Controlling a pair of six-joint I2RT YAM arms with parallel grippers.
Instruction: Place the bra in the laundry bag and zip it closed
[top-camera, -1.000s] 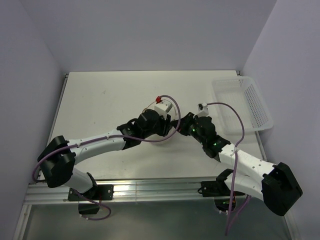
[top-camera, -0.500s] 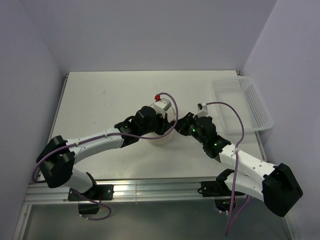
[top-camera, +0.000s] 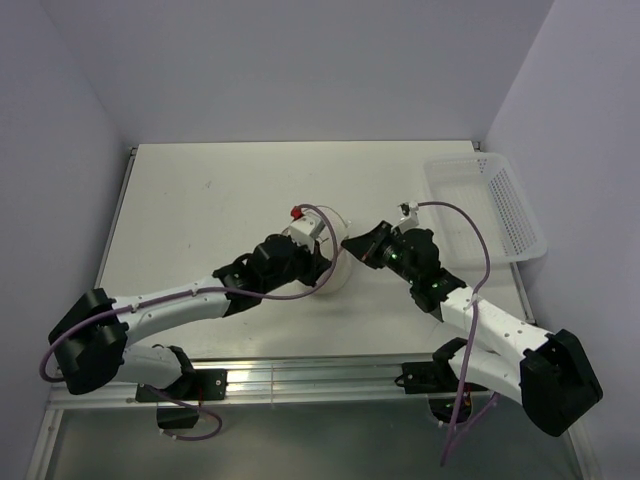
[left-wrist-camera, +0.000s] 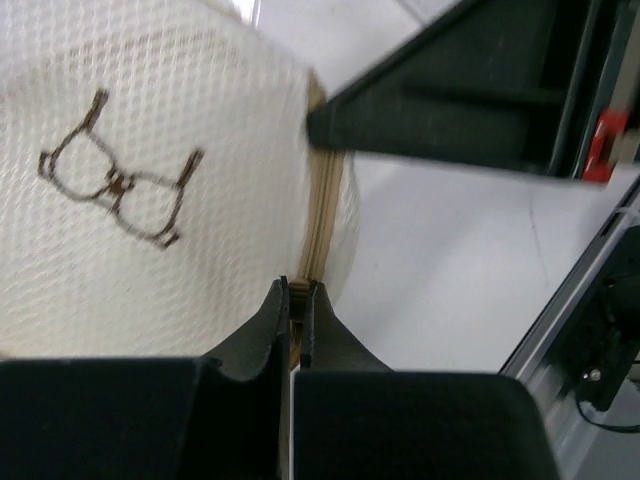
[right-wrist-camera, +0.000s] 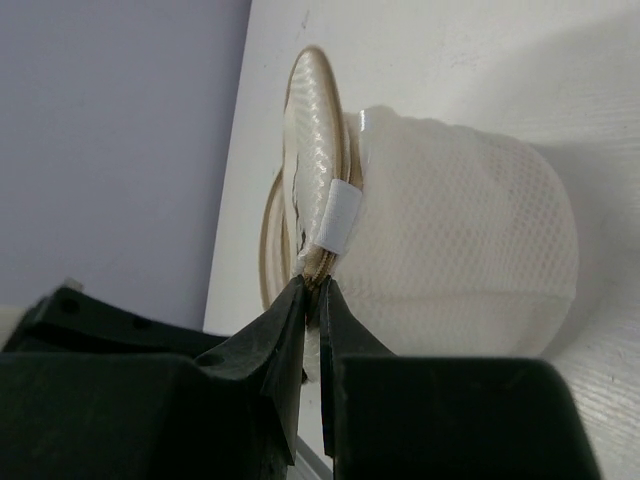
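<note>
The laundry bag (top-camera: 335, 262) is a white mesh drum with tan rims, standing mid-table between the two grippers. In the left wrist view its round face (left-wrist-camera: 150, 180) shows the black bra symbol. My left gripper (left-wrist-camera: 297, 292) is shut on the tan zipper at the bag's rim. My right gripper (right-wrist-camera: 312, 290) is shut on the tan zipper end of the bag (right-wrist-camera: 450, 260), just below a white tab (right-wrist-camera: 341, 216). In the top view the left gripper (top-camera: 310, 262) and the right gripper (top-camera: 352, 245) sit at the bag's two sides. The bra is hidden.
A white perforated plastic basket (top-camera: 485, 210) stands at the table's right edge. Purple cables loop over both arms. The metal rail runs along the near edge (top-camera: 300, 375).
My left gripper has drawn back toward the near left along the bag's rim. The right gripper has hardly moved, and the bag's far side now shows.
</note>
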